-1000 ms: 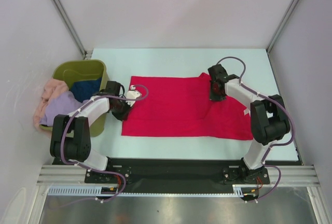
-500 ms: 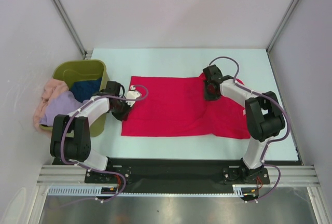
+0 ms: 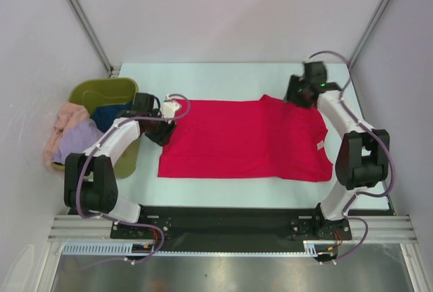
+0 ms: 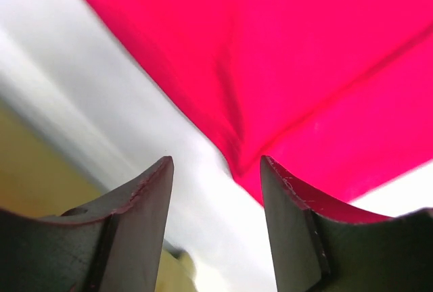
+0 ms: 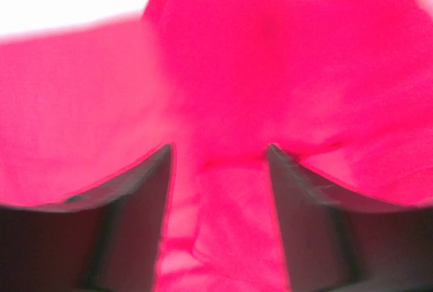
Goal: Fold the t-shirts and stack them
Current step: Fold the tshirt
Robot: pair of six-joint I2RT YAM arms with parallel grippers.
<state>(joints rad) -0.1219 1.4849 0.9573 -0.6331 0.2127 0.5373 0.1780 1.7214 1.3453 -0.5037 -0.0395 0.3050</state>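
Observation:
A bright red t-shirt [image 3: 243, 140] lies spread flat on the pale table [image 3: 223, 79], its small white neck label [image 3: 319, 144] near the right edge. My left gripper [image 3: 164, 133] hovers at the shirt's left edge. In the left wrist view the left gripper [image 4: 216, 163] is open, with bare table and a corner of the red t-shirt [image 4: 284, 69] between and beyond the fingers. My right gripper [image 3: 292, 97] is at the back right corner over the sleeve. In the blurred right wrist view the right gripper [image 5: 218, 150] is open above the red t-shirt [image 5: 223, 69], holding nothing.
An olive-green tub [image 3: 101, 90] stands at the table's left edge. It holds a dark blue t-shirt [image 3: 111, 115], with a peach-pink one [image 3: 66, 117] and a lavender one [image 3: 80, 142] draped over its left rim. Frame posts rise at the back corners.
Both grippers have opened and let go of the red shirt. The right arm swung to the back right, and the shirt's folded right part now lies flat. The left gripper shifted slightly back.

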